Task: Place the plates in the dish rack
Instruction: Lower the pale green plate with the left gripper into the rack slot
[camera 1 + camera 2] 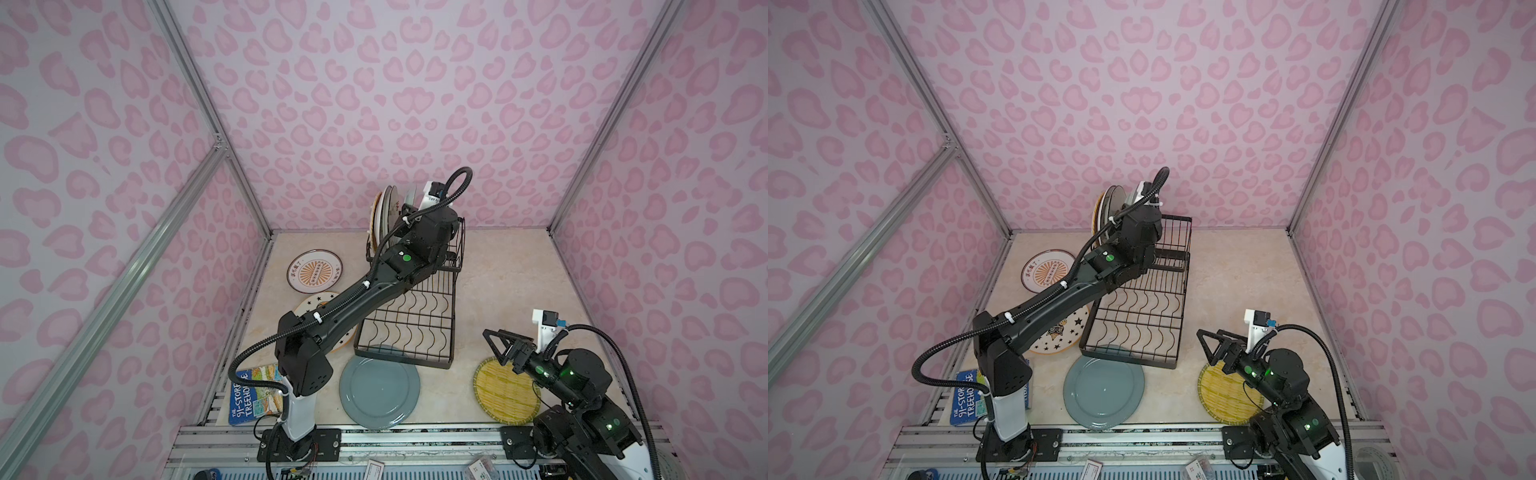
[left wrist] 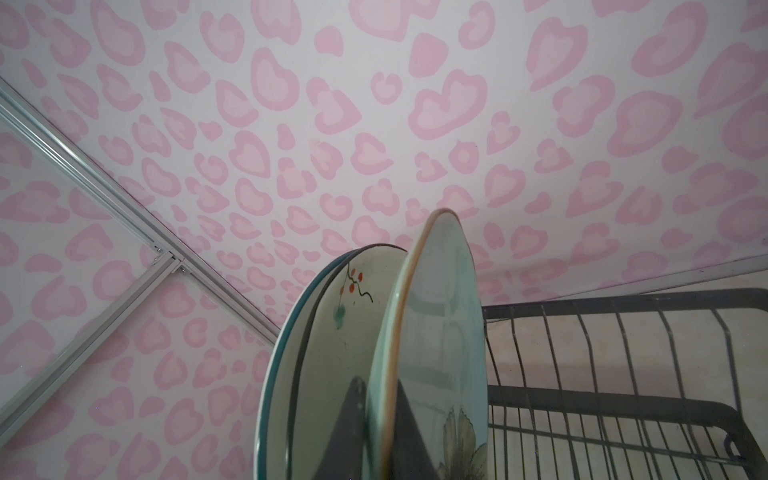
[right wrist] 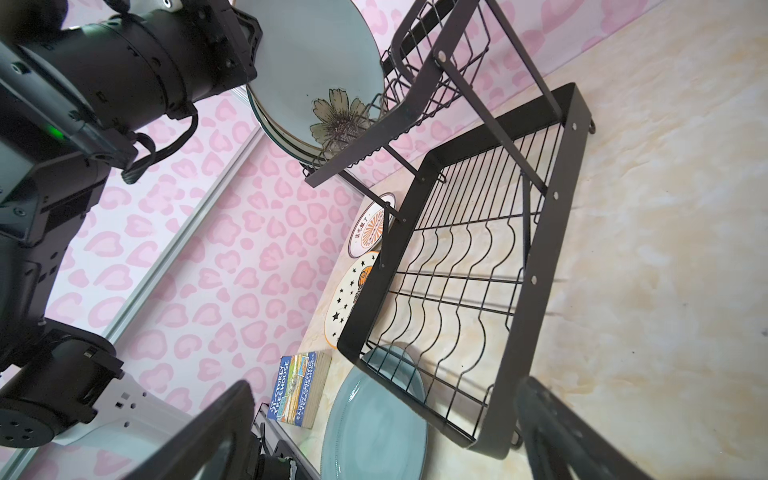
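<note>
Pink heart-blotched wallpaper [image 1: 415, 83] closes in a beige marbled tabletop [image 1: 498, 270]. On it the black wire dish rack [image 1: 401, 360] lies with its long axis running near to far in both top views, its raised basket tier at the far end. At that tier the left gripper [image 2: 384, 432] pinches the rim of a pale blue flower plate [image 2: 440, 332], one dark finger [image 2: 353, 419] on the back and the other on the flowered face. The plate stands on edge, nearly upright, with its flowered face turned toward the table's right side. Its lower edge is down by the tier's toothed bar [image 3: 353, 149]; whether it sits in a slot cannot be told. Just behind it, across a narrow gap, a cream sprig plate [image 2: 332, 340] also stands on edge. The right gripper [image 1: 500, 347] hangs with jaws spread wide and empty above the far edge of the flat yellow woven-look plate [image 1: 505, 395]. A teal-grey plate [image 1: 379, 388] lies flat with its far edge under the rack's near end. The sunburst plate [image 1: 314, 271] and star plate [image 1: 1059, 336] lie flat left of the rack.
</note>
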Robot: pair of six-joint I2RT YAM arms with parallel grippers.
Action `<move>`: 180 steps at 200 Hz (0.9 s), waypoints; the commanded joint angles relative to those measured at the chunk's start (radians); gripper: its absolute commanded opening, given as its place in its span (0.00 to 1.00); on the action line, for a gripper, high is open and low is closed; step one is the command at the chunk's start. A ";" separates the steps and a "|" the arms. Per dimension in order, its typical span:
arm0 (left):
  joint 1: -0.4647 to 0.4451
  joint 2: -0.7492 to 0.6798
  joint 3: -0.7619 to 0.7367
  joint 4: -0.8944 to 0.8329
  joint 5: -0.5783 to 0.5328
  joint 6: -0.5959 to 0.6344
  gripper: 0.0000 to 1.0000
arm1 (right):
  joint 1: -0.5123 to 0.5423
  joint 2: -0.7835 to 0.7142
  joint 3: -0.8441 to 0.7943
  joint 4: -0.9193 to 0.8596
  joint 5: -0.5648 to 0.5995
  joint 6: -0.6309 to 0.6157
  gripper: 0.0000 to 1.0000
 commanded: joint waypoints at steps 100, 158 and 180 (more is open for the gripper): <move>-0.001 -0.025 -0.048 0.021 0.041 -0.085 0.08 | 0.001 -0.001 0.043 -0.037 0.012 -0.024 0.98; -0.003 -0.035 -0.021 -0.010 0.033 -0.098 0.25 | 0.001 -0.026 0.023 -0.035 0.015 -0.004 0.98; -0.003 -0.039 -0.026 0.002 0.013 -0.077 0.27 | 0.001 -0.030 0.021 -0.037 0.018 -0.003 0.98</move>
